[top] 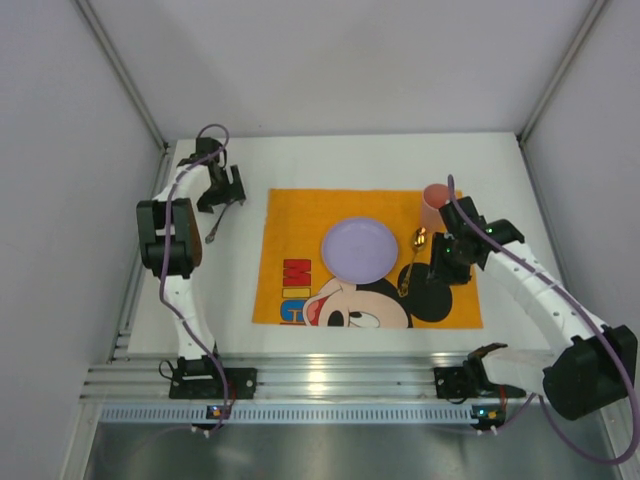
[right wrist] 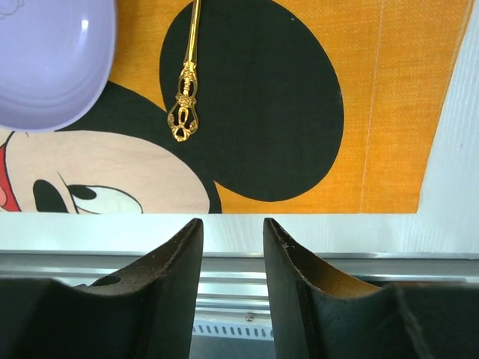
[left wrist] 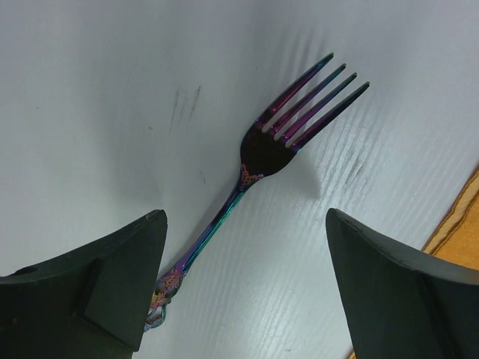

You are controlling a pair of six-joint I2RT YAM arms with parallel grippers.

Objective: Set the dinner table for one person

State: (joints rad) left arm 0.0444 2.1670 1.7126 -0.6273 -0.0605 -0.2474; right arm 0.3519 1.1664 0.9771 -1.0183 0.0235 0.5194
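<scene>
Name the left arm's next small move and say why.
Probably lower the left gripper and close on the fork near its handle: the jaws stand wide open, holding nothing, and the fork lies on the bare dinner table, off the placemat.

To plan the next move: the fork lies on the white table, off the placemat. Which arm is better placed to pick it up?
Left. The left gripper, open, hangs right over the fork. The right gripper is far across the orange placemat, near the gold spoon.
</scene>
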